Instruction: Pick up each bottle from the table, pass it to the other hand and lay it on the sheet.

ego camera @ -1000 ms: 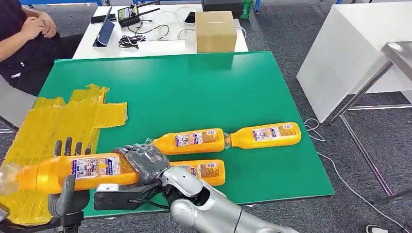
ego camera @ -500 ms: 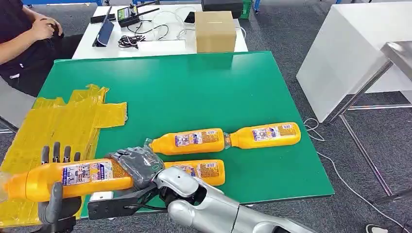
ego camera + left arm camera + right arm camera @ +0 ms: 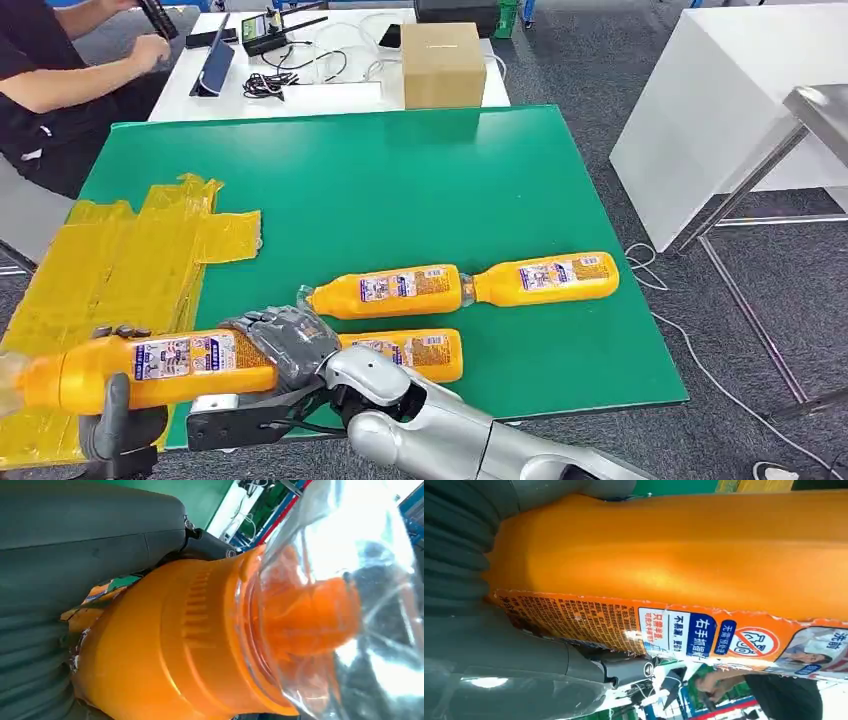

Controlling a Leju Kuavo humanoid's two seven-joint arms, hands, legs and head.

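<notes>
Fingers of left hand (image 3: 118, 412) curled tighter round held bottle (image 3: 150, 368) since a second ago — right hand (image 3: 285, 340) grips base end too. Bottle level, above tabletop (image 3: 400, 190) edge, neck over yellow sheet (image 3: 120, 260). Three bottles (image 3: 455, 285) lie on green — untouched.

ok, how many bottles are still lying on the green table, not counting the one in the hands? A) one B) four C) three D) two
C: three bottles lie on the green table: one in the middle, one to its right, and one nearer the robot, partly behind the right hand. A fourth bottle is held over the yellow sheet.
</notes>
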